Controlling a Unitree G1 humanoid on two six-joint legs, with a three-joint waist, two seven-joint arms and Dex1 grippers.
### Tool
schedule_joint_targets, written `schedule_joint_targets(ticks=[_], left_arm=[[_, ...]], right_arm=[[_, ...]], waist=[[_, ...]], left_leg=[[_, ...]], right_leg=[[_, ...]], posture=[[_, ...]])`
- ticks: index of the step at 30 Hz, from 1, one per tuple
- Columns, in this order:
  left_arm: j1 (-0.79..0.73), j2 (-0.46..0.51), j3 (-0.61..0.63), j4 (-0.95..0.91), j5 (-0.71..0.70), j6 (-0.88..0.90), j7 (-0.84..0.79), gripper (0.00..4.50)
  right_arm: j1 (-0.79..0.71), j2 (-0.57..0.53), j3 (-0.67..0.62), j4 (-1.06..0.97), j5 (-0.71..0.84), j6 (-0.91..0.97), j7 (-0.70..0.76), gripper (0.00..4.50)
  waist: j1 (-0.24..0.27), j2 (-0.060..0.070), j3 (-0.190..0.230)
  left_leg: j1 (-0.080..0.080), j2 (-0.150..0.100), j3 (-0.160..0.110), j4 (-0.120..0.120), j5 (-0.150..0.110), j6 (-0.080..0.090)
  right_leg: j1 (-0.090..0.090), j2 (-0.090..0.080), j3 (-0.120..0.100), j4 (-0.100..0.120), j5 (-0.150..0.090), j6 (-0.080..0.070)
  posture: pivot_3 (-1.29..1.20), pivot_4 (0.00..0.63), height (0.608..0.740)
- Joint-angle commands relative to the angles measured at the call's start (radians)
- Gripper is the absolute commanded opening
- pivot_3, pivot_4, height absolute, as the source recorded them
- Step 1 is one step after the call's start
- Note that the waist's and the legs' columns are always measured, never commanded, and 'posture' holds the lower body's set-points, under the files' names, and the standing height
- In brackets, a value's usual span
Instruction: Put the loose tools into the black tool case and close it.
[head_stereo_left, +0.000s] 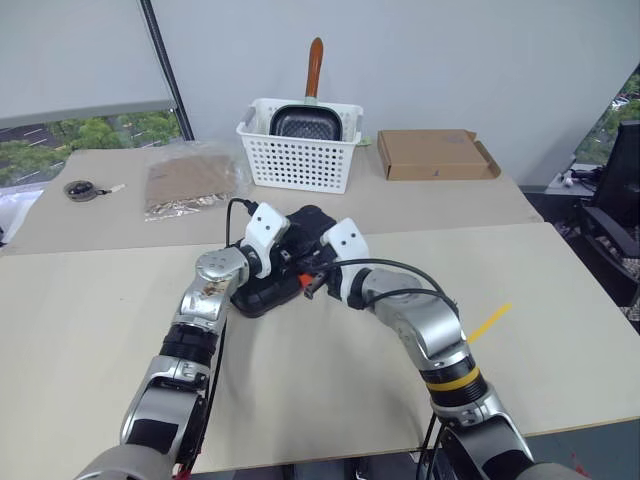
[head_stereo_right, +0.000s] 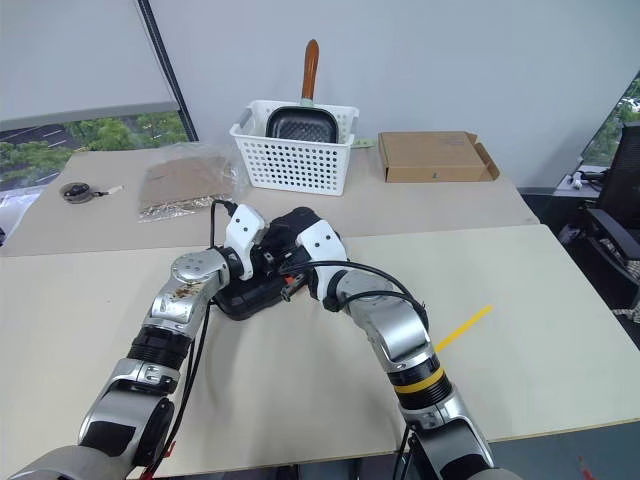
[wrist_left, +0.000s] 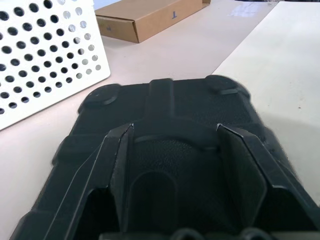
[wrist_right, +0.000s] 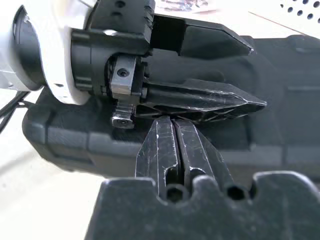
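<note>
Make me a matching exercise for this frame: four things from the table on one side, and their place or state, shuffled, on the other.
Things:
1. tool case
2. white basket
3. cardboard box
4. right tool

Places or states:
A. holds a dark pan with a brown handle
B. shut, with nothing between its fingers
C. closed, lying between both arms
D. flat on the far table, to the right of the basket

Pairs: 1-C, 2-A, 3-D, 4-B
</note>
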Motion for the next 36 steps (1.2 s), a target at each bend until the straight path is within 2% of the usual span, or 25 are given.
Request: schedule_joint_targets(ticks=[1,6,10,12,13,18,19,22,24,29,36], left_arm=[[0.061,0.005,0.015,0.033,-0.016,0.037,0.003,2.84],[0.098,0.02,0.106,-0.092,-0.107,0.006,-0.003,2.84],[0.176,0.058,0.196,-0.265,-0.216,0.054,-0.024,2.84],[0.245,0.098,0.226,-0.36,-0.262,0.08,-0.052,2.84],[0.279,0.116,0.241,-0.405,-0.284,0.096,-0.061,2.84],[0.494,0.206,0.358,-0.616,-0.393,0.196,-0.071,2.84],[0.548,0.22,0.39,-0.652,-0.413,0.215,-0.068,2.84],[0.685,0.247,0.446,-0.739,-0.43,0.243,-0.045,2.84],[0.77,0.251,0.48,-0.789,-0.448,0.263,-0.032,2.84],[0.972,0.221,0.504,-0.837,-0.393,0.208,-0.003,2.84],[1.032,0.203,0.476,-0.795,-0.349,0.137,0.004,2.84]], right_arm=[[0.01,-0.033,-0.027,-0.065,0.019,-0.014,0.03,0.04],[0.085,-0.145,-0.057,-0.13,0.052,-0.096,0.136,0.04],[0.17,-0.267,-0.103,-0.123,0.063,-0.274,0.259,0.04],[0.214,-0.313,-0.145,-0.103,0.092,-0.357,0.328,0.59],[0.233,-0.334,-0.163,-0.089,0.107,-0.389,0.362,0.71],[0.298,-0.419,-0.272,0.047,0.148,-0.558,0.489,2.49],[0.307,-0.433,-0.294,0.078,0.159,-0.588,0.517,2.71],[0.323,-0.459,-0.337,0.162,0.187,-0.653,0.584,3.89],[0.324,-0.47,-0.359,0.218,0.196,-0.69,0.619,4.44],[0.323,-0.484,-0.402,0.37,0.2,-0.785,0.683,4.44],[0.309,-0.48,-0.412,0.484,0.177,-0.892,0.701,4.44]], waist=[[0.0,0.0,0.0],[-0.003,0.0,0.0],[-0.003,-0.001,0.001],[-0.005,-0.002,0.001],[-0.004,-0.002,0.001],[0.002,-0.004,0.003],[0.003,-0.004,0.003],[0.005,-0.004,0.004],[0.01,-0.004,0.004],[0.02,-0.004,0.005],[0.035,-0.004,0.005]], left_leg=[[-0.001,0.0,0.0,0.0,0.0,0.001],[-0.002,-0.001,0.002,0.0,-0.003,0.0],[-0.004,-0.001,0.003,0.0,-0.007,0.0],[-0.005,-0.001,0.004,-0.001,-0.007,-0.001],[-0.006,-0.001,0.005,-0.003,-0.007,-0.001],[-0.006,-0.001,0.006,-0.005,-0.008,-0.001],[-0.006,-0.002,0.006,-0.005,-0.008,0.0],[-0.007,-0.002,0.007,-0.005,-0.008,0.0],[-0.007,-0.002,0.007,-0.005,-0.008,0.0],[-0.006,-0.001,0.007,-0.005,-0.008,0.0],[-0.006,-0.001,0.008,-0.005,-0.008,0.0]], right_leg=[[0.0,0.0,0.0,-0.001,0.0,0.0],[-0.001,0.0,0.002,-0.003,-0.001,-0.003],[-0.004,0.001,0.002,-0.002,-0.004,-0.003],[-0.007,0.001,0.002,-0.002,-0.004,-0.003],[-0.008,0.001,0.002,-0.002,-0.004,-0.003],[-0.009,0.0,0.002,-0.004,-0.005,-0.002],[-0.009,0.0,0.002,-0.005,-0.005,-0.002],[-0.009,0.0,0.003,-0.009,-0.005,-0.003],[-0.009,0.0,0.003,-0.01,-0.005,-0.003],[-0.009,0.001,0.003,-0.01,-0.005,-0.004],[-0.009,0.0,0.003,-0.009,-0.008,-0.009]], posture=[[0.0,0.15,0.7],[0.0,0.15,0.7],[0.0,0.15,0.7],[0.0,0.15,0.7],[0.0,0.15,0.7],[0.0,0.15,0.7],[0.0,0.15,0.7],[0.0,0.15,0.7],[0.0,0.15,0.7],[0.0,0.15,0.7],[0.0,0.15,0.7]])
